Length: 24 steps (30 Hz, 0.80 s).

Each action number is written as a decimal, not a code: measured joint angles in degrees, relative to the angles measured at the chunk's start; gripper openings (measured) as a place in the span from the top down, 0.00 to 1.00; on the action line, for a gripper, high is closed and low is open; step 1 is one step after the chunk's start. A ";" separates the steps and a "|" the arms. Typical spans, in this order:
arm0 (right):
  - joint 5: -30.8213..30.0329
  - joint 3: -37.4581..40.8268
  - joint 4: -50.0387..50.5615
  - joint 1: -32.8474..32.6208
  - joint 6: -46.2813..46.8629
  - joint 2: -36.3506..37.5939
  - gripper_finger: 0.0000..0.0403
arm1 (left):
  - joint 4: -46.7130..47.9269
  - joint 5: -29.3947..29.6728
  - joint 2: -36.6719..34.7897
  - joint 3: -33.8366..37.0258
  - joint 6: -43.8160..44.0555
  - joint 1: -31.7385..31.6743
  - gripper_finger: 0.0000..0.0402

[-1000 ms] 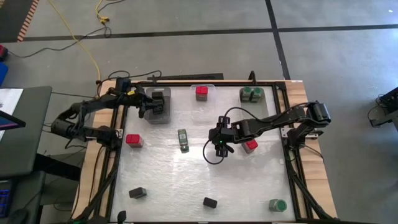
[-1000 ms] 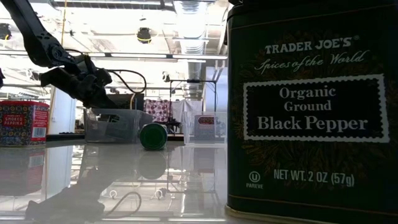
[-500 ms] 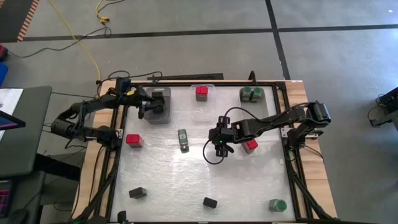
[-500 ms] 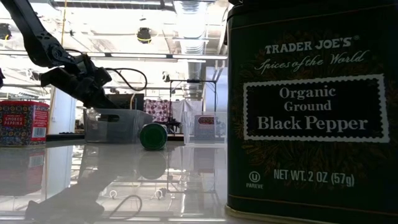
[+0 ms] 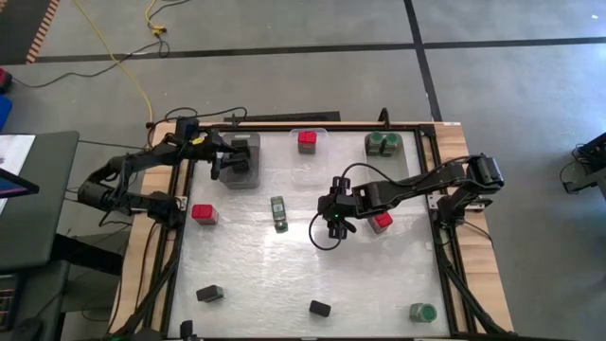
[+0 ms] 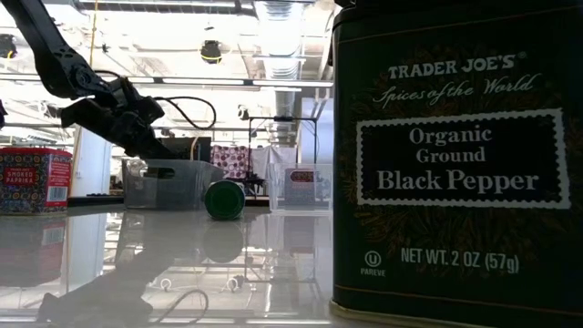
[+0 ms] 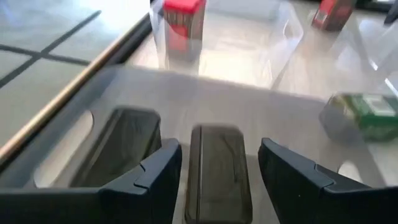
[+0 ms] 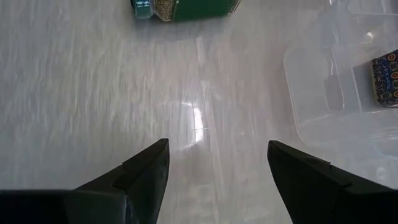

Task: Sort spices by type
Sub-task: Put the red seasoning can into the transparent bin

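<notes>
Spanning most of the high view, the white table [image 5: 284, 275] carries three translucent bins along its far edge: the left bin [image 5: 241, 159], the middle bin [image 5: 308, 156] and the right bin [image 5: 383, 145]. Both dark arms reach in from the sides. The left gripper [image 5: 230, 161] hangs over the left bin with its fingers spread apart and a black box between them; the left wrist view shows two black boxes [image 7: 217, 168] lying in that bin. The right gripper [image 5: 336, 220] hovers above bare table near the middle, fingers wide and empty.

Counting the spices in the high view: three red boxes, one in the middle bin [image 5: 307, 141], one on the table's left side [image 5: 204, 214] and one just beside the right arm [image 5: 381, 222]. Two green-lidded jars [image 5: 383, 143] stand in the right bin, a third jar lies on its side at mid-table [image 5: 278, 212], and a fourth stands at the near right corner [image 5: 422, 312]. Two more black boxes sit near the front edge, one left [image 5: 209, 295] and one centre [image 5: 320, 308].
</notes>
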<state>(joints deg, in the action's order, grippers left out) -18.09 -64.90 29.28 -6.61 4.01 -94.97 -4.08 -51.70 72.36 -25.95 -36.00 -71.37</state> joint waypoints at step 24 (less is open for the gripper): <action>-0.02 7.62 -5.94 4.22 7.32 0.10 0.26 | 3.67 18.32 -25.16 0.02 23.56 18.58 0.49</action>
<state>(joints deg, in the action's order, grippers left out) -18.11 -57.28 23.33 -2.39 11.33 -94.87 -0.41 -33.37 47.20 -25.93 -12.43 -52.79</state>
